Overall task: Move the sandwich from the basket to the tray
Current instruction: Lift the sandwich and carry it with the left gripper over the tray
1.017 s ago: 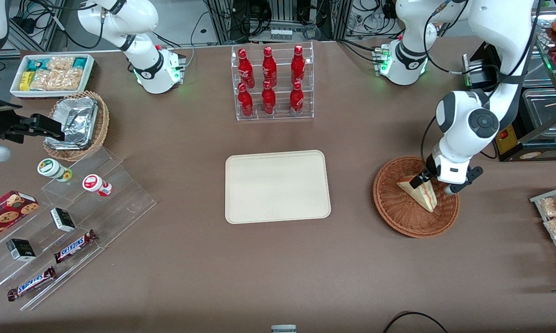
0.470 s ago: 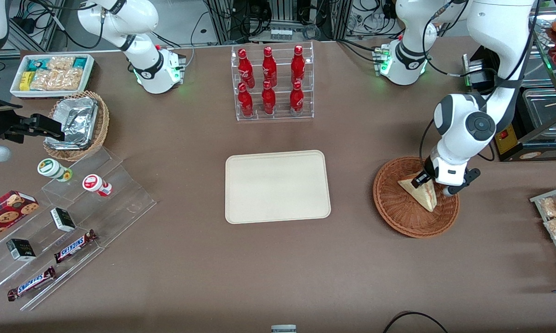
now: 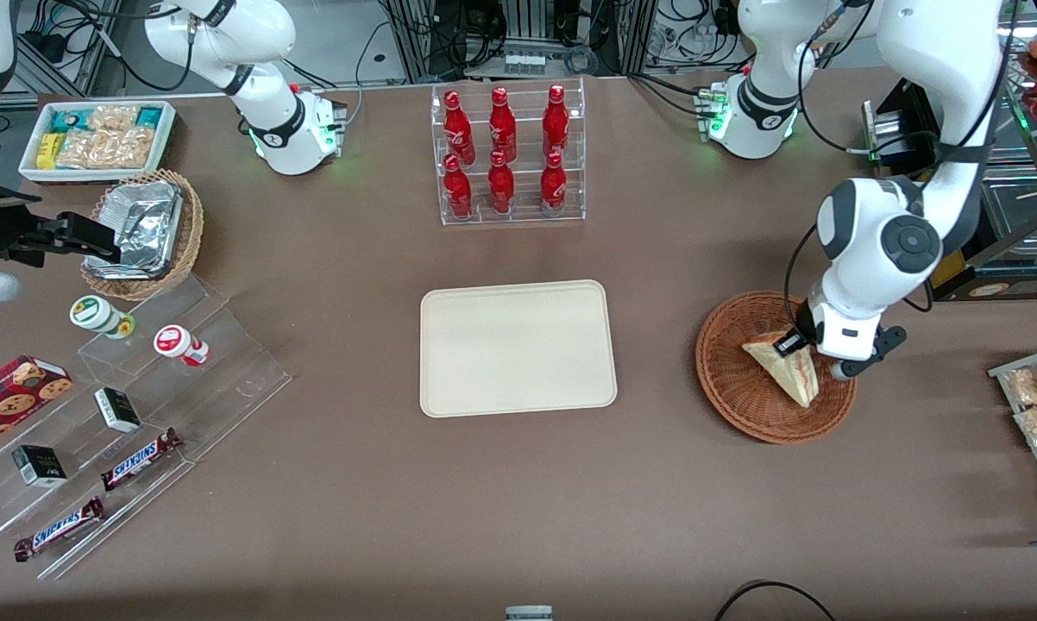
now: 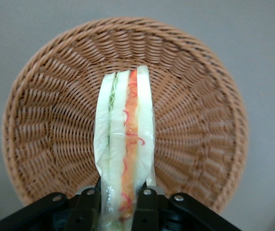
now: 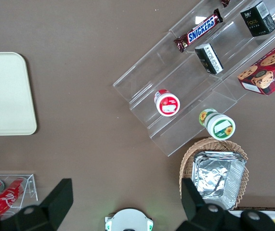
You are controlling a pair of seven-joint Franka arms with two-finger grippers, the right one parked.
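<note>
1. Since a second ago, the sandwich (image 3: 784, 366) reads slightly lower in the front frame, and my left arm's wrist has shifted down and a little toward the right edge along with it.
2. Gripper (image 3: 796, 345): at the right of the front frame, lowered into the basket (image 3: 734, 379). On the wrist feed I see both black fingers (image 4: 88, 209) pressed against the two bread faces of the wedge, so I log it as clamped on the sandwich.
3. Sandwich, wrist feed (image 4: 124, 149): standing on edge, cut side facing the camera, with white bread outside and green and orange-red filling layers between. Whether its base touches the weave I cannot tell.
4. Basket, wrist feed (image 4: 41, 106): round, reddish-brown wicker, surrounding the wedge on all sides.
5. Tray (image 3: 518, 348): cream, rectangular, at the centre of the front frame, well apart from the basket; also visible at the left edge of the right wrist feed (image 5: 5, 94).
6. Bottle rack (image 3: 508, 153): clear stand of six red bottles, upper centre of the front frame, above the tray.
7. Foil basket (image 3: 143, 233): tan wicker with silver packets, upper left of the front frame.
</note>
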